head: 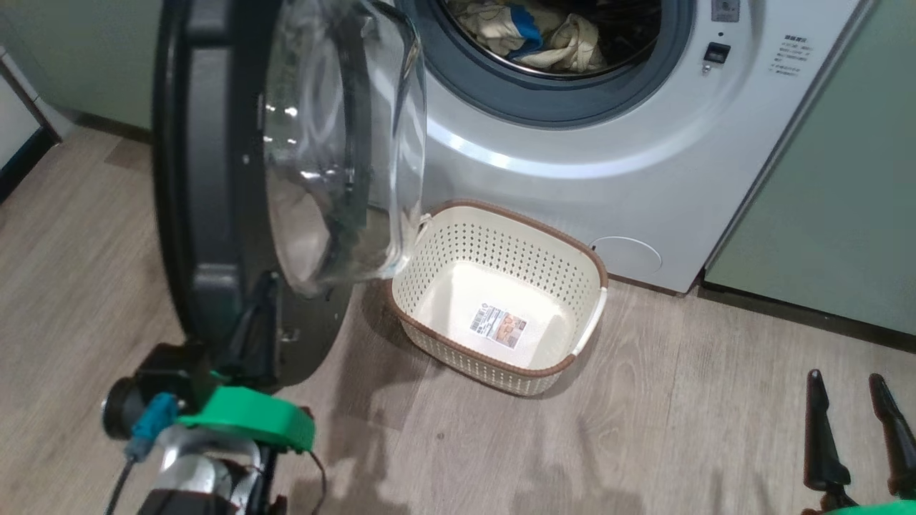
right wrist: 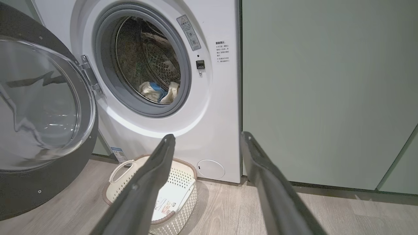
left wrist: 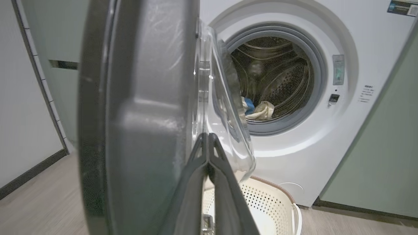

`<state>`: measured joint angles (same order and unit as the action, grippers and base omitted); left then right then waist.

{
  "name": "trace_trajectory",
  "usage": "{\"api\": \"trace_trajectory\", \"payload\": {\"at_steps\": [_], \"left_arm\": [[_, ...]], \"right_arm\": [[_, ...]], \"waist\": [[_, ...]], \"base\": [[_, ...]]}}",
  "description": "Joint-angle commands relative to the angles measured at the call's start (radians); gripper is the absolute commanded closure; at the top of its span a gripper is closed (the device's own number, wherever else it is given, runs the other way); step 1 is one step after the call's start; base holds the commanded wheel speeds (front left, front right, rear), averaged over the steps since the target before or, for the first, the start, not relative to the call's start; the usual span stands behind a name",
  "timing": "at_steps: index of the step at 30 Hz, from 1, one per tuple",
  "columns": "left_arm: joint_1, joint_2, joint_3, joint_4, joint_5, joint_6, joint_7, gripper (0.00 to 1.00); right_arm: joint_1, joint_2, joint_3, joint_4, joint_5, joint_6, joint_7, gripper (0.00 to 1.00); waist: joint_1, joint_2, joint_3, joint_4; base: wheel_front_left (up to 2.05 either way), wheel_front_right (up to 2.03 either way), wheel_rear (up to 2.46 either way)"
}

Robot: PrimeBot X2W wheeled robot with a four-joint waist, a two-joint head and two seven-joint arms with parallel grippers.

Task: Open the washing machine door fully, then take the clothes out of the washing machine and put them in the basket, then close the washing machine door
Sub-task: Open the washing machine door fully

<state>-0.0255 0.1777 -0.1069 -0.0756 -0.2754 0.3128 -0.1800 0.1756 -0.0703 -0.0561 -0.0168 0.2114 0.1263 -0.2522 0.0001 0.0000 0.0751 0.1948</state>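
1. Door [head: 193, 179] stands swung out, roughly square to the machine [head: 608, 179]. I judge the opening nearly done, perhaps short of full.
2. My left gripper [head: 259, 304] lies against the door's lower inner side, fingers pressed together, clamping nothing I can see. My right gripper [head: 855, 429] is spread and empty.
3. Clothes [head: 551, 39] lie in the drum. The basket [head: 501, 243] on the floor below is empty, so unloading and closing remain.
4. Count: one door, one machine, one basket, two grippers. The clothes are one heap, and I cannot count its pieces.

Printed lines [head: 787, 54] on the white front-loading washing machine [head: 572, 179] and the label sticker [head: 498, 327] in the cream perforated plastic basket [head: 486, 243] are too small to read.
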Motion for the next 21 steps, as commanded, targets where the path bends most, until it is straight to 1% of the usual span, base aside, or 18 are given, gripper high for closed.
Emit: {"api": "trace_trajectory", "payload": {"at_steps": [1,4,6,11,16,21], "left_arm": [[-0.037,0.025,0.054,-0.021,-0.009,0.012,-0.011,1.00],[-0.041,0.034,0.084,0.003,-0.019,0.021,-0.023,1.00],[-0.046,0.038,0.121,0.025,-0.038,0.028,-0.041,1.00],[-0.075,0.050,0.196,0.081,-0.071,0.022,-0.070,1.00],[-0.118,0.060,0.256,0.143,-0.092,-0.004,-0.080,1.00],[-0.168,0.060,0.315,0.184,-0.085,-0.046,-0.081,1.00]], "right_arm": [[-0.039,-0.024,0.016,-0.035,0.004,0.004,-0.010,0.00],[-0.043,-0.028,0.017,-0.036,0.005,0.004,-0.010,0.00],[-0.047,-0.033,0.016,-0.038,0.004,0.004,-0.010,0.00],[-0.051,-0.048,0.012,-0.037,0.006,0.004,-0.010,0.00],[-0.053,-0.059,0.002,-0.042,0.004,0.004,-0.010,0.00],[-0.057,-0.075,-0.002,-0.051,0.003,0.004,-0.010,0.00]], "waist": [[-0.0001,0.0000,0.003,0.001],[-0.0001,0.0000,0.011,0.001],[-0.0001,0.0000,0.022,0.001],[-0.0001,0.0000,0.048,0.006],[-0.0001,0.0000,0.068,0.017],[-0.0001,0.0000,0.094,0.033]], "base": [[0.00,0.00,0.00],[0.00,0.00,0.00],[0.00,0.00,0.00],[0.00,0.00,0.00],[0.00,0.00,0.00],[0.00,0.00,0.00]]}}
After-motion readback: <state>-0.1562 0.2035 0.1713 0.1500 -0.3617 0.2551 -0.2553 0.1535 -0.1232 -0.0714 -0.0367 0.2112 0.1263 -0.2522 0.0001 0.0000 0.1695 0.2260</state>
